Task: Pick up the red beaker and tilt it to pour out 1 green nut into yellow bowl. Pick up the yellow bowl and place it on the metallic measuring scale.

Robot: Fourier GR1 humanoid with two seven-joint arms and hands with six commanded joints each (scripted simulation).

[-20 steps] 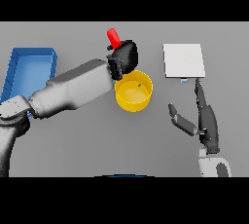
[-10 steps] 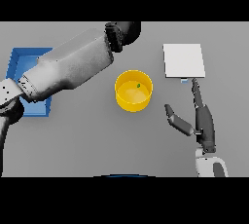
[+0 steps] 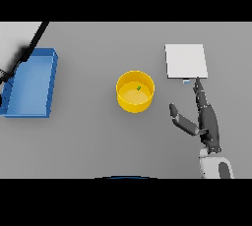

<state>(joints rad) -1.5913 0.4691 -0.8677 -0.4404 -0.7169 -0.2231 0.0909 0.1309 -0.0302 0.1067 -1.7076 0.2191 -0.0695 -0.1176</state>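
In the head view, the left arm had swung away from the middle of the bench: a second earlier it hung over the yellow bowl [image 3: 135,91] with the red beaker tilted above it, half a second earlier it was lifting clear, and now a large pale, dark-edged part of that arm showed at the upper left, covering the far left corner of the blue tray [image 3: 30,83]. The left hand itself was out of sight, and so was the red beaker, so where it ended up could not be told. The bowl stood uncovered mid-bench with one green nut [image 3: 139,88] lying inside it, which suggested the pouring step was done. The right hand [image 3: 206,120] lay to the right of the bowl with its fingers [image 3: 183,120] straight and spread, holding nothing, fingertips close to the near edge of the metallic measuring scale [image 3: 185,61]. The bowl was well apart from the scale; carrying it there looked to be what remained.
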